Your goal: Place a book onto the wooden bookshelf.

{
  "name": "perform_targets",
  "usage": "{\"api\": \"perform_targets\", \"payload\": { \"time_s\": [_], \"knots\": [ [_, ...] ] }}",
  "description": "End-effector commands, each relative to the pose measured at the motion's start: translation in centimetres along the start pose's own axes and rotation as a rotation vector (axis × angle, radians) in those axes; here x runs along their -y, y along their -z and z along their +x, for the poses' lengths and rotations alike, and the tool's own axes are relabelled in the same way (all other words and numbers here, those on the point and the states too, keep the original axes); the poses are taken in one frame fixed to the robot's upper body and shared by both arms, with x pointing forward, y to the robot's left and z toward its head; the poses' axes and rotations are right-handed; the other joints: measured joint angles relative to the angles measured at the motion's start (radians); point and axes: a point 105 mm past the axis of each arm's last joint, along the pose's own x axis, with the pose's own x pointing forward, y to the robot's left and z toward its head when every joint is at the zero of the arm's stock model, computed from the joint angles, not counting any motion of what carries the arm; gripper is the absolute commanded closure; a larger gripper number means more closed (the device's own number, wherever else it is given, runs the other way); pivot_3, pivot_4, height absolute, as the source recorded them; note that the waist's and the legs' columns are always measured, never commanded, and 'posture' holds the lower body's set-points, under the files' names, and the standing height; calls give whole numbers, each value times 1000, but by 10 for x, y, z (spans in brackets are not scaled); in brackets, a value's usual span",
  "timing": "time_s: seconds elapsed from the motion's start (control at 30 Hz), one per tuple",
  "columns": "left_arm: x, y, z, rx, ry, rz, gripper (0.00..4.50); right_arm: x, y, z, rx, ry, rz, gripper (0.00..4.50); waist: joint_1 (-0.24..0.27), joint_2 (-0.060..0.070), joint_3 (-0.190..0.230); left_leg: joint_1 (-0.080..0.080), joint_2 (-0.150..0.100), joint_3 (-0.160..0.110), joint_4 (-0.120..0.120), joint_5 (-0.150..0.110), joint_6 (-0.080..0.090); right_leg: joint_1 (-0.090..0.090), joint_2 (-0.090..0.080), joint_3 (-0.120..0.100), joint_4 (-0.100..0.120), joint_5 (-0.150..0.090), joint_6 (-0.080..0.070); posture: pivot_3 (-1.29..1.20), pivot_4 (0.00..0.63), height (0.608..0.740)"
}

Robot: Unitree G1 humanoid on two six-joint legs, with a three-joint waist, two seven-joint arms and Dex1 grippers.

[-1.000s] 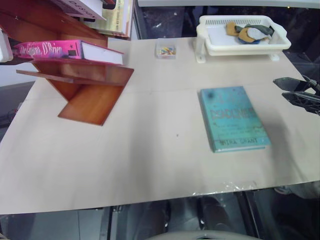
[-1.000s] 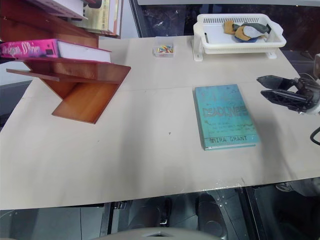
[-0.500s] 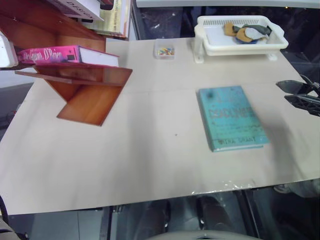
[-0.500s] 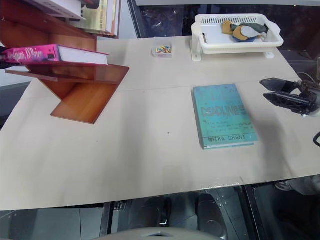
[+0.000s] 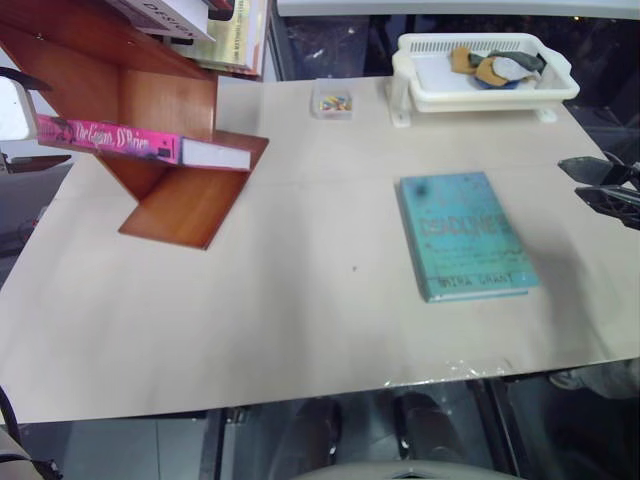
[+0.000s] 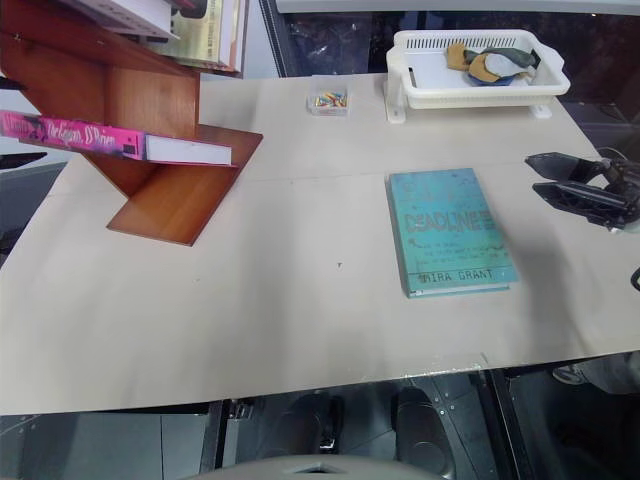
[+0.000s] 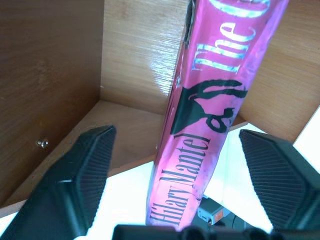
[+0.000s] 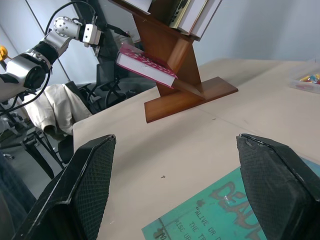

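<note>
change: the book (image 5: 140, 143) has dropped from being held level by the left gripper to slanting in the lower compartment of the wooden bookshelf (image 5: 175, 195), at about 10 o'clock on the table (image 5: 300, 320).
meaning: placement looks done; the book rests on the wood unaided.
left gripper (image 7: 180, 175): released, fingers wide either side of the pink spine, not touching it.
right gripper (image 6: 580, 190): parted, empty, hovering at 3 o'clock beside the teal book (image 6: 450, 230).
</note>
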Motion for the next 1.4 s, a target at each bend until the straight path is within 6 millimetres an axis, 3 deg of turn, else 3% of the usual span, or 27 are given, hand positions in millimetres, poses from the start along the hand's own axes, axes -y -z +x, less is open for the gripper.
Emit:
{"api": "perform_targets", "payload": {
  "time_s": [0.03,0.53,0.8,0.93,1.1,1.4],
  "knots": [
    [-9,5,-17,-22,-54,-6,56,-11,-15,-4,9,-52,-72,566,0,0,0,0,0,0,0,0,0,0,0,0,0,0,0,0,150,740],
    [-12,10,-45,-63,-27,-51,56,-11,-15,-3,1,-52,-71,566,1,0,0,0,0,-1,0,0,0,0,0,-1,0,0,0,0,150,740],
    [-14,-15,-45,106,3,-112,56,-11,-15,-3,-1,-51,-72,566,-1,0,0,0,0,0,0,0,0,0,0,0,0,0,0,0,150,740],
    [-8,-15,-50,96,56,-123,56,-11,-15,-4,-3,-49,-73,566,-1,0,0,0,0,0,0,0,0,0,0,0,0,0,0,0,150,740],
    [-17,-41,-62,257,45,-147,56,-11,-16,-4,-7,-46,-74,566,-2,0,0,0,1,-1,0,0,0,0,0,-1,0,0,0,0,150,740],
    [-17,-91,-64,570,60,-213,56,-11,-16,-3,-7,-50,-76,566,-1,0,0,0,1,-1,1,0,0,0,0,-1,0,0,0,0,150,740]
  ]
}}
